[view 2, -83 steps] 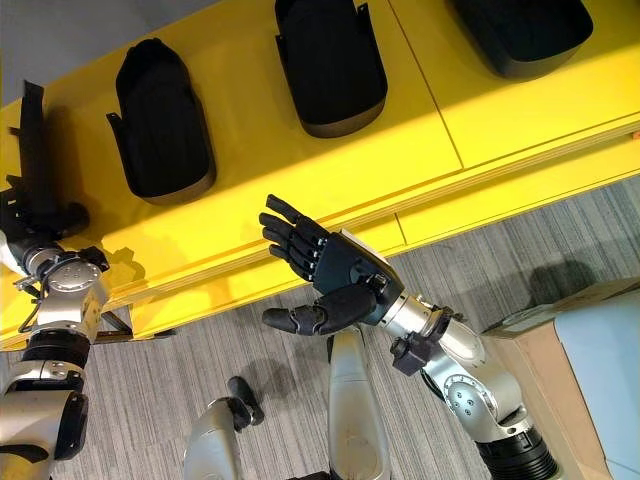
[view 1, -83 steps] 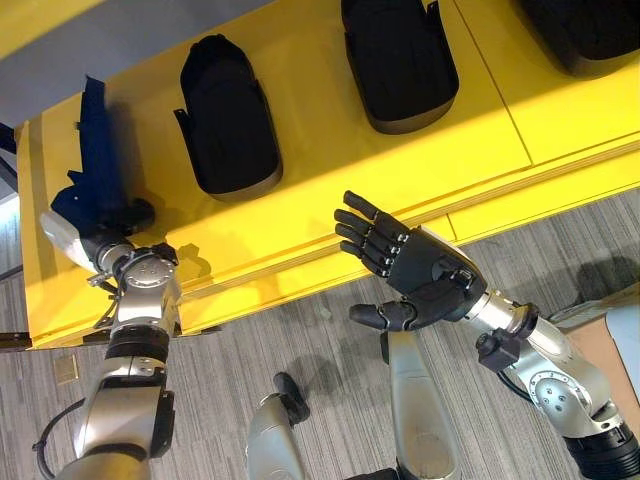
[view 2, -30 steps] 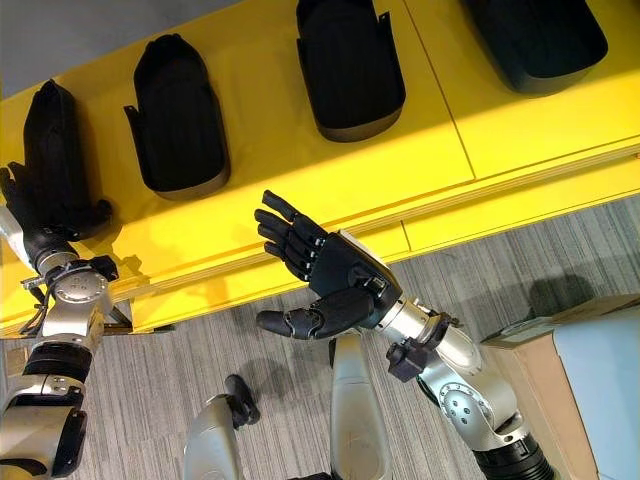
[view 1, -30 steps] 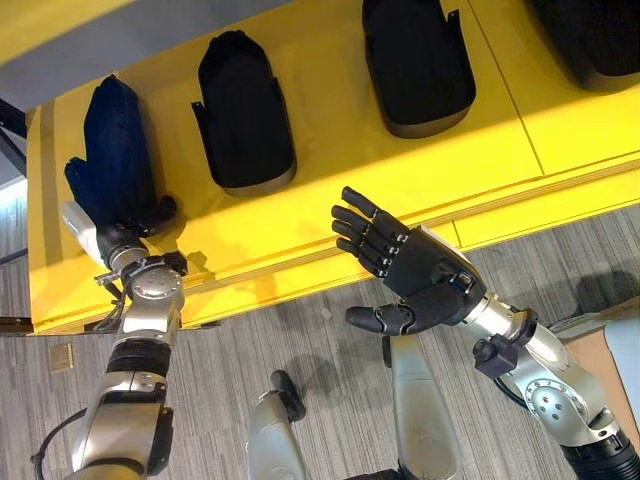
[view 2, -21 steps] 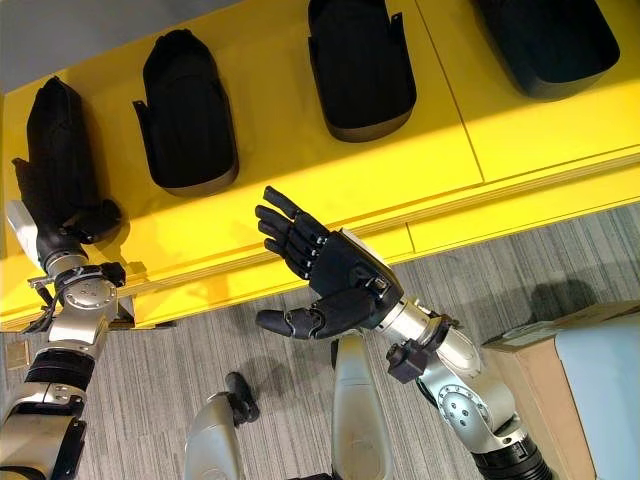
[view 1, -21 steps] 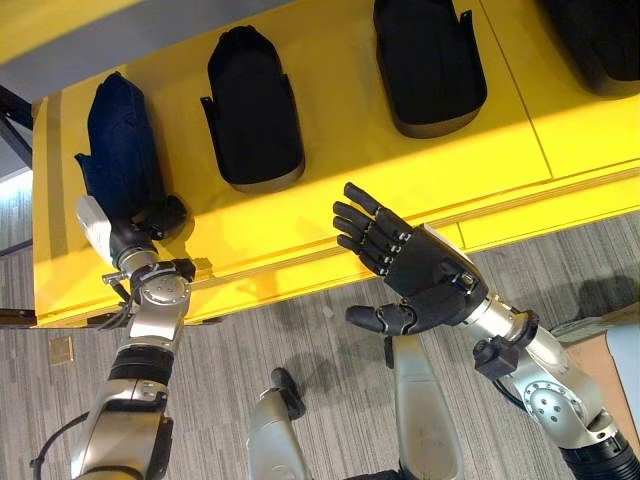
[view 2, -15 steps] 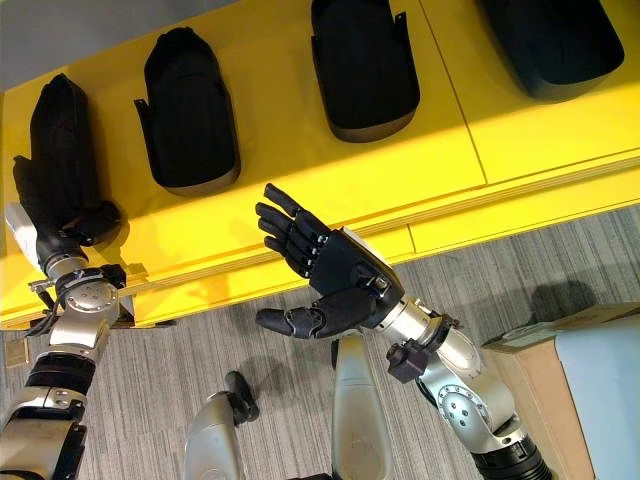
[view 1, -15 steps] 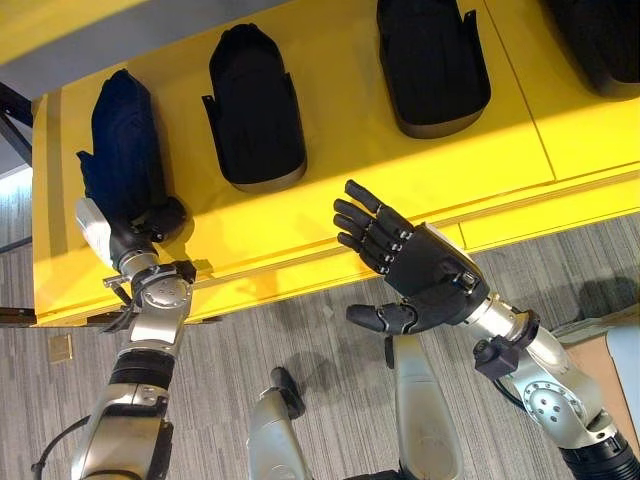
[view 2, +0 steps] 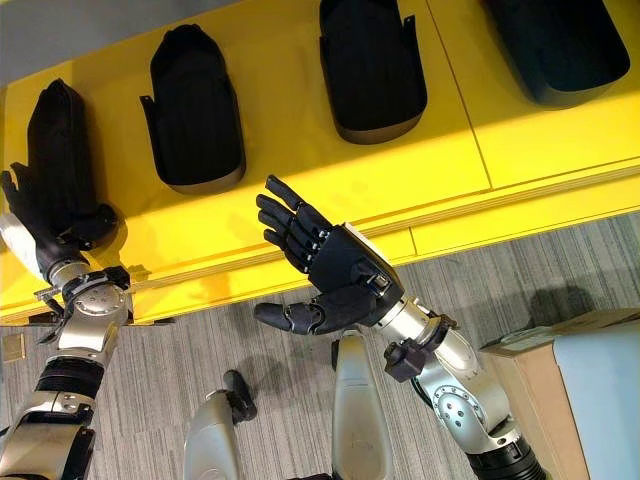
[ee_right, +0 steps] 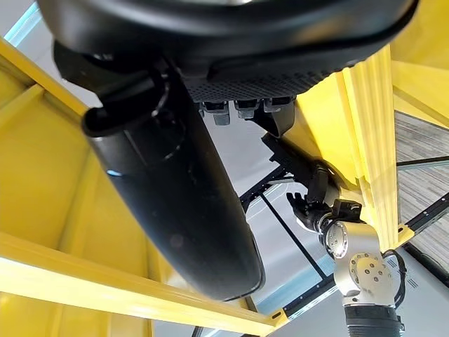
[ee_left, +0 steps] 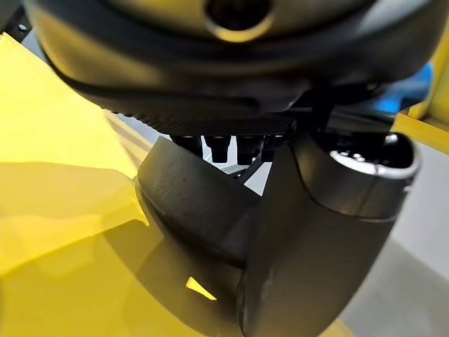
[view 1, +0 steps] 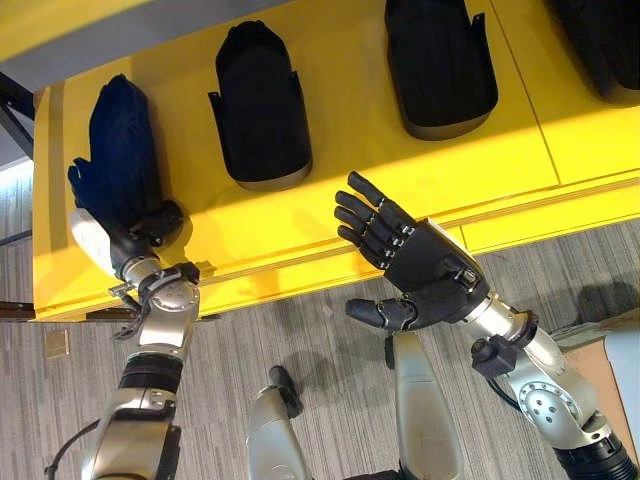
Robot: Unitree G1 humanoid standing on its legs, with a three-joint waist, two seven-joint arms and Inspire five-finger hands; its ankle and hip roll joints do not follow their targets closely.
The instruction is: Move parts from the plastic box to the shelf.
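The black part (view 1: pixel 122 150) lies long-ways at the left end of the yellow shelf (view 1: pixel 330 215), with the left hand (view 1: pixel 135 232) open at its near end, while the right hand (view 1: pixel 420 280) hangs loose and empty well to its right.

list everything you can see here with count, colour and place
black parts: four, black, lying in a row on the shelf; the leftmost is under the left robot hand
shelf: one, yellow, across the upper part of the head views
floor: grey striped carpet, below the shelf's front edge
cardboard box: one, brown, at the lower right edge, with something pale blue inside
left robot hand: dark, its fingers spread open at the near end of the leftmost part
right robot hand: dark, open, palm up, held in front of the shelf edge, holding nothing
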